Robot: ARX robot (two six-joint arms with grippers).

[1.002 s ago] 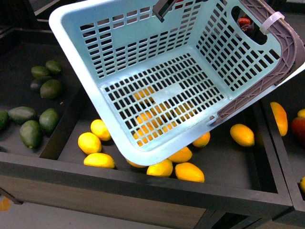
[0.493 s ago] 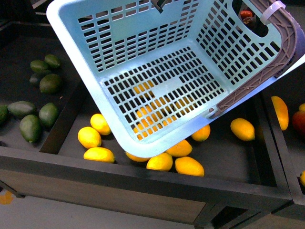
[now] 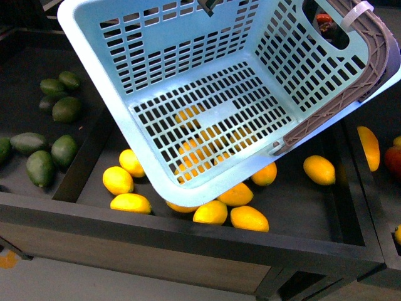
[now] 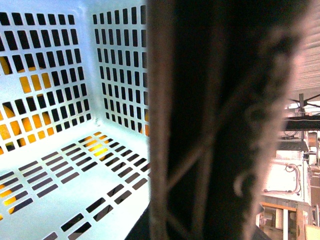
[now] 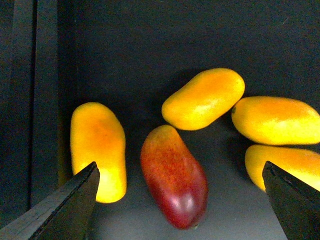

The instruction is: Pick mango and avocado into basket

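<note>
Red-skinned mango (image 5: pixel 174 176) lies flat on the dark bin floor, dead centre under the right pincer (image 5: pixel 180 170). The pincer is spread wide, with one tip on each side of the mango and neither touching it. Looks to me like the drop-in for the grab.

The tips already line up across the mango's narrow width, so I'd come straight down with no twist. The catch is the yellow fruit (image 5: pixel 97 150) lying just beside the mango, so that tip has to slip into the gap between them. Another yellow one (image 5: pixel 204 98) almost touches the mango's orange end. Close around the fat middle — on smooth skin near an end it'll probably squirt out.

The basket (image 3: pixel 94 69) hangs tilted and empty; I can't tell how far it is from the mango. The left pincer isn't visible behind the ribbed handle (image 4: pixel 215 125), so I can't tell its grip.
</note>
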